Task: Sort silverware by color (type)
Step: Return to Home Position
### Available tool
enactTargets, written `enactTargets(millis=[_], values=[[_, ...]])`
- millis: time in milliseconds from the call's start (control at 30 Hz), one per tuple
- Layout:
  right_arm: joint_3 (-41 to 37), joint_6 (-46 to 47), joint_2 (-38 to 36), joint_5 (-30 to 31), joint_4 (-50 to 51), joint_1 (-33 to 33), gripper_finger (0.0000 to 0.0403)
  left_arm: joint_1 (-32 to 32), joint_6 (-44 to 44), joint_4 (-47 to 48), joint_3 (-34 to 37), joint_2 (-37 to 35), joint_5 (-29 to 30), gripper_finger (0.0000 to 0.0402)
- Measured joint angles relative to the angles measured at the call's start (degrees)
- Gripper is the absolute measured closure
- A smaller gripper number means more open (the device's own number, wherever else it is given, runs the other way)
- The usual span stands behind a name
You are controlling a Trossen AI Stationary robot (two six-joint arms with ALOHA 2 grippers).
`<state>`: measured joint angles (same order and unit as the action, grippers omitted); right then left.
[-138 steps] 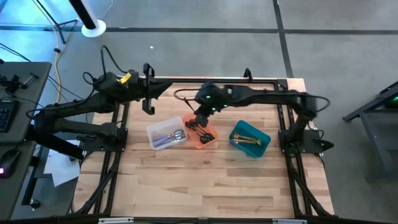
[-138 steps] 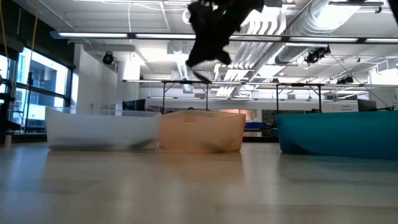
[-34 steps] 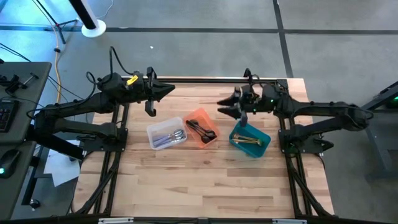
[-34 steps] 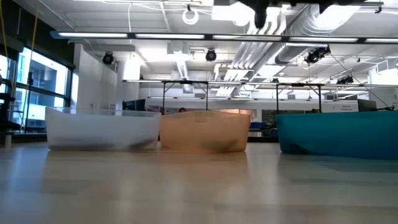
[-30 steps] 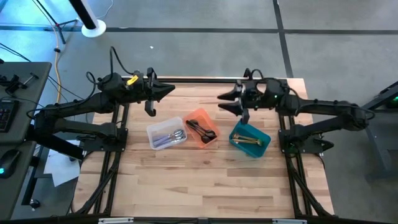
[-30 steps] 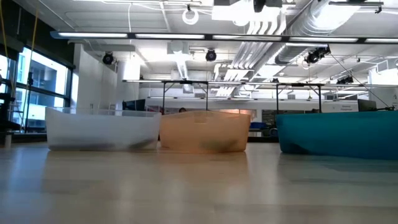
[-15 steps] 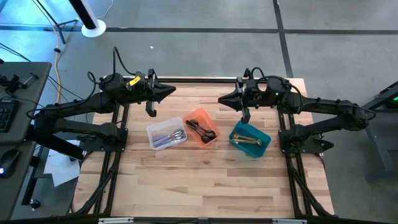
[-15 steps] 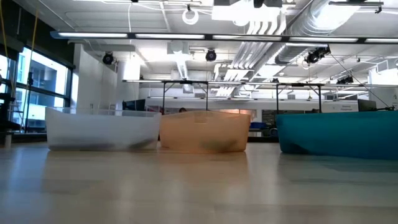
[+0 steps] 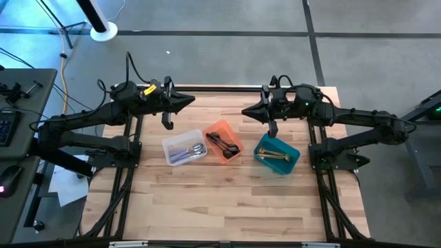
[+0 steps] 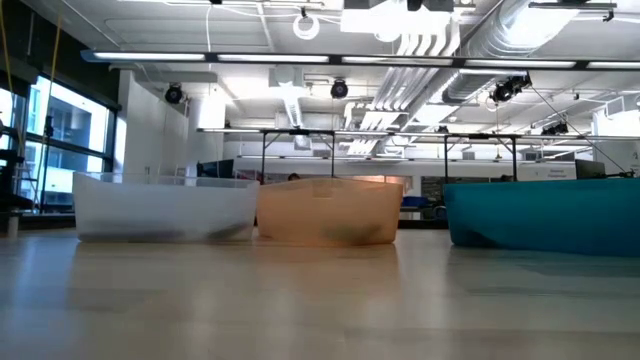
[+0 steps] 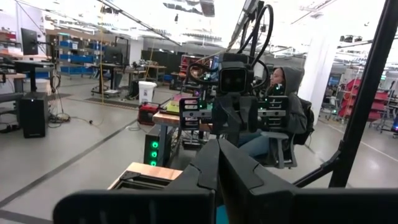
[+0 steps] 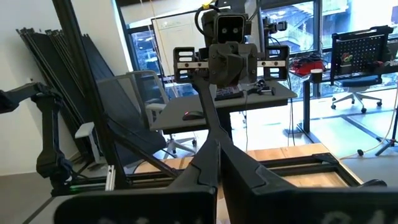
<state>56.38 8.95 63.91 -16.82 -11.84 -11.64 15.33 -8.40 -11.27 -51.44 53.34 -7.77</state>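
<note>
Silver pieces of silverware [image 9: 193, 151] lie in the clear bin [image 9: 183, 149], black ones [image 9: 222, 143] in the orange bin [image 9: 222, 142], gold ones [image 9: 275, 156] in the teal bin [image 9: 277, 153]. My left gripper [image 9: 190, 100] is shut and empty, high over the table's far left. My right gripper [image 9: 245, 111] is shut and empty, high over the far side, between the orange and teal bins. Each wrist view shows its own shut fingers [image 11: 217, 163] [image 12: 217, 163] and the other arm beyond.
The three bins stand in a row across the table's middle; the low view shows them side by side [image 10: 165, 205] [image 10: 328, 210] [image 10: 545, 212]. The wooden tabletop [image 9: 227, 200] lies bare in front of them. A person [image 11: 283, 106] sits beyond the table.
My right gripper has drawn back a little toward the table's right and far edge, rising and staying empty. The orange bin has shifted a little; the other bins and their silverware have kept still.
</note>
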Motion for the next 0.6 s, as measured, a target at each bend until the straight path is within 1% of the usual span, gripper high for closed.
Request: enactTargets(millis=[100, 233, 333, 433, 600], values=[[0.00, -0.02, 0.00, -0.45, 0.00, 0.00, 0.0401, 0.02, -0.24, 0.49, 0.00, 0.00, 0.00, 0.0402], [0.00, -0.02, -0.02, -0.81, 0.00, 0.00, 0.0402, 0.02, -3.00, 3.18, 0.00, 0.00, 0.00, 0.0401], [0.00, -0.02, -0.02, -0.81, 0.02, 0.00, 0.0402, -0.30, -2.87, 4.75, 0.23, 0.00, 0.00, 0.0402], [0.00, 0.04, -0.02, -0.79, 0.35, 0.00, 0.0402, -1.86, -2.45, 1.40, 3.01, -0.03, 0.05, 0.0402], [-0.02, 0.91, -0.04, -0.79, 2.18, 0.00, 0.0403, -4.24, -3.75, -7.63, 11.41, -3.29, 0.00, 0.0402]])
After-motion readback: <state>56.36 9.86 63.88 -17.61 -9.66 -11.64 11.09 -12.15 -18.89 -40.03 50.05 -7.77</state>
